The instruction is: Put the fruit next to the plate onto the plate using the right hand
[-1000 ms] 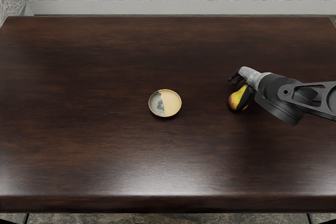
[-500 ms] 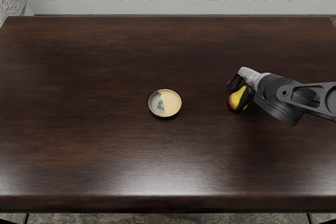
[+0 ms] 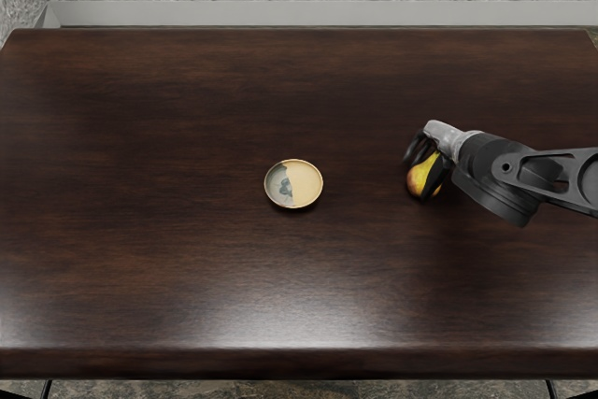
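The dark wooden table [image 3: 187,277] carried two items directly on its top. A small round plate [image 3: 299,179] with a tan rim lay near the centre. A yellow fruit [image 3: 425,176] rested to the plate's right, well apart from it.

The table [image 3: 187,259] is dark brown wood-grain, the plate [image 3: 293,183] tan-rimmed with grey-and-cream inside, and the fruit [image 3: 423,178] yellow with red.

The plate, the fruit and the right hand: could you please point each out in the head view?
plate [image 3: 293,183], head view, on its bare middle.
fruit [image 3: 425,177], head view, on its yellow side.
right hand [image 3: 423,150], head view, on its dark middle, above the fruit.
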Robot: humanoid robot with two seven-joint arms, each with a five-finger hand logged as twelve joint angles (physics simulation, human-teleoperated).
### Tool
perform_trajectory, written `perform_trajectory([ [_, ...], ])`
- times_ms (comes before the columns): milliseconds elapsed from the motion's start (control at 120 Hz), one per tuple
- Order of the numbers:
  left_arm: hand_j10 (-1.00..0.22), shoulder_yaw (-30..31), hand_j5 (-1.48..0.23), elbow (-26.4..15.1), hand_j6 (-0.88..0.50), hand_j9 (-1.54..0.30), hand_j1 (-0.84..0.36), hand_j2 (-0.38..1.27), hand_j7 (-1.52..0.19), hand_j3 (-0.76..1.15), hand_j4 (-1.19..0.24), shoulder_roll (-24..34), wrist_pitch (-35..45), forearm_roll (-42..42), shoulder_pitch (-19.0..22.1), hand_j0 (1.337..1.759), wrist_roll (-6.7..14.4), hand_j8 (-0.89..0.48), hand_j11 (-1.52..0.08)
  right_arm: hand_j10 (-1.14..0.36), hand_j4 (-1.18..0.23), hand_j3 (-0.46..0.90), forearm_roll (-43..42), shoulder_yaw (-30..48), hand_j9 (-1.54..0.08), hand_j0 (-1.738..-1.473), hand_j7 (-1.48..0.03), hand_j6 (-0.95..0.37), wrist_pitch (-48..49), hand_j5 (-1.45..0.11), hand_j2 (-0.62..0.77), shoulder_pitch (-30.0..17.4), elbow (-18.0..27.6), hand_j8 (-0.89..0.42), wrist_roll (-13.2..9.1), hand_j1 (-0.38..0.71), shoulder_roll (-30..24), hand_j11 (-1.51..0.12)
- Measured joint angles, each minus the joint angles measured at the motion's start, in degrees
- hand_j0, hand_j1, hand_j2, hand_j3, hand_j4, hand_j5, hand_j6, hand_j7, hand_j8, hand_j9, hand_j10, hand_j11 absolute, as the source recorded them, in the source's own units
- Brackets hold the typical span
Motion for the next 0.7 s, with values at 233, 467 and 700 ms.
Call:
perform_trajectory([
  [233, -0.01, 0.0, -0.01, 0.0, -0.01, -0.01, 0.34, 0.00, -0.01, 0.00, -0.01, 0.0, 0.0, 0.0, 0.0, 1.658, 0.0, -0.01, -0.01, -0.61, -0.68, 0.00, 0.1, 0.0, -1.01, -1.657, -0.95, -0.55, -0.1, -1.04, 0.21, 0.0, 0.0, -0.46, 0.0, 0.16, 0.0, -0.99],
  [467, -0.01, 0.0, -0.01, 0.0, -0.01, -0.01, 0.34, 0.00, -0.01, 0.00, -0.01, 0.0, 0.0, 0.0, 0.0, 1.658, 0.0, -0.01, -0.01, -0.57, -0.73, 0.00, 0.1, 0.1, -1.15, -1.656, -1.05, -0.49, 0.0, -1.20, 0.24, 0.0, 0.1, -0.40, 0.0, 0.17, -0.1, -1.13],
  [700, -0.01, 0.0, -0.01, 0.0, -0.01, -0.01, 0.34, 0.00, -0.01, 0.00, -0.01, 0.0, 0.0, 0.0, 0.0, 1.658, 0.0, -0.01, -0.01, -0.53, -0.79, 0.00, 1.9, 0.4, -1.21, -1.655, -1.11, -0.43, -0.1, -1.24, 0.30, 0.5, 1.1, -0.35, -0.1, 0.21, -1.0, -1.21],
])
